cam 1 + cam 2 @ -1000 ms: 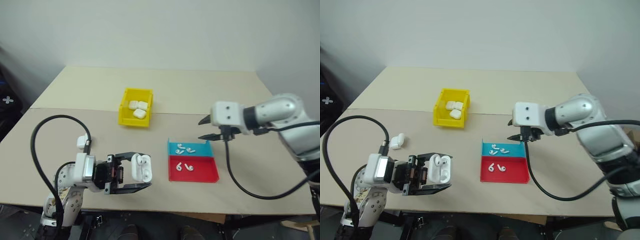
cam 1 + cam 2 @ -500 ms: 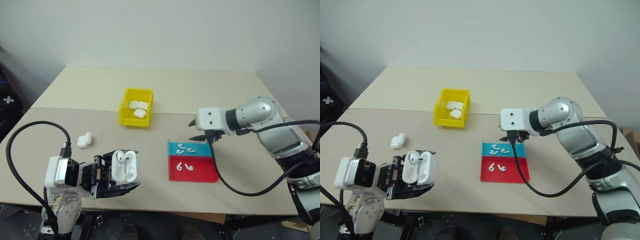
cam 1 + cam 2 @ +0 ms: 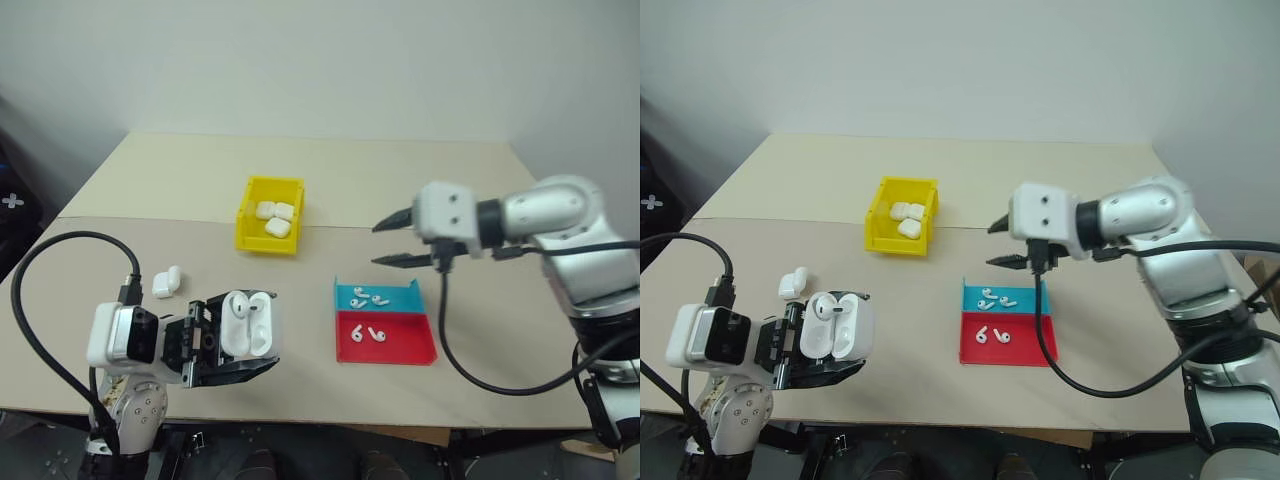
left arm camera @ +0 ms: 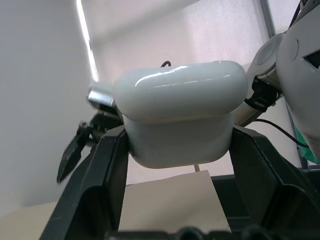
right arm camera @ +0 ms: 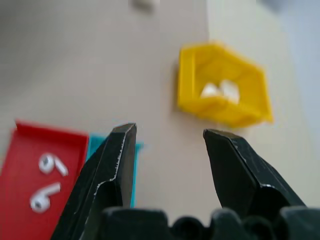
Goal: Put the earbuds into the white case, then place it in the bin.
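Open case held at near left, empty right gripper raised over the trays

At far left a spare case (image 3: 167, 281) is seen lying on the table (image 3: 500, 350); just right of it the white case (image 3: 246, 324), lid open, is clamped in the left gripper (image 3: 236, 345), one earbud seated inside. The bin (image 3: 270, 214), farther back, is loaded with cases. Earbuds (image 3: 369, 334) are left in the red tray (image 3: 400, 350) and blue tray (image 3: 398, 299). Above, the right gripper (image 3: 388, 241) is held parted, nothing in it.

Beige table (image 3: 150, 190), yellow bin (image 3: 270, 225), red-blue trays (image 3: 385, 322), spare case (image 3: 167, 281)
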Robot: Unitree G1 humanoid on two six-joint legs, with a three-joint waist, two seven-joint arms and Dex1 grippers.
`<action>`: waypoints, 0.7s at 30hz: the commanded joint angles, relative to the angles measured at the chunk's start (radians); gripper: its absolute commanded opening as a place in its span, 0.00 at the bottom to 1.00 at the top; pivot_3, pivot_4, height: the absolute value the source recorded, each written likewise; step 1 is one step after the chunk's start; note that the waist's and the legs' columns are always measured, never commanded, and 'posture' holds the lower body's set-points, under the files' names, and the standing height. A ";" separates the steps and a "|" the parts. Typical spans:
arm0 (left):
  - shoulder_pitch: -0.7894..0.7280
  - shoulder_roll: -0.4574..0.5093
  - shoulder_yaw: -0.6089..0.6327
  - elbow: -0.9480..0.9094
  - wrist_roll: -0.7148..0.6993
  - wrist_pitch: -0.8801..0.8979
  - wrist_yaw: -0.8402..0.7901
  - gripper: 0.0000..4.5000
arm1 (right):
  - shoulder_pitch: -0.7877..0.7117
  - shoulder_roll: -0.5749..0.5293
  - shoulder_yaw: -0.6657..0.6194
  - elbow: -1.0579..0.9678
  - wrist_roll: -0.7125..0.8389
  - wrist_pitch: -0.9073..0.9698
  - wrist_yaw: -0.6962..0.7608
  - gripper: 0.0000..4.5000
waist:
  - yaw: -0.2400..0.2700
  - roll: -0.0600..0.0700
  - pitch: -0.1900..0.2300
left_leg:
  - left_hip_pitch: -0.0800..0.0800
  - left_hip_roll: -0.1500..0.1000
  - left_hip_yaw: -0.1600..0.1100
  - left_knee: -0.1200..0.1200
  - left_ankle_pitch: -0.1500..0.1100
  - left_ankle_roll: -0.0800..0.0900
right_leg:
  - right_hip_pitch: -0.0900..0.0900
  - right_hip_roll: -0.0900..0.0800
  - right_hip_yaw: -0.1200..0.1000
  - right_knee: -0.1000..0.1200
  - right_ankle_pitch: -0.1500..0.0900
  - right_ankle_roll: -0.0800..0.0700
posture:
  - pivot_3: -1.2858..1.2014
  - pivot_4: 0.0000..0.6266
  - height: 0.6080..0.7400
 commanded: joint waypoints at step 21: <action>-0.191 0.064 -0.146 0.152 0.363 -0.043 0.075 0.61 | 0.021 0.106 -0.034 -0.234 0.370 0.173 -0.141 0.01 | 0.000 0.000 0.000 | 0.000 0.000 0.000 0.000 0.000 0.000 | 0.000 0.000 0.000 0.000 0.000 0.000 | 0.52 0.24 1.00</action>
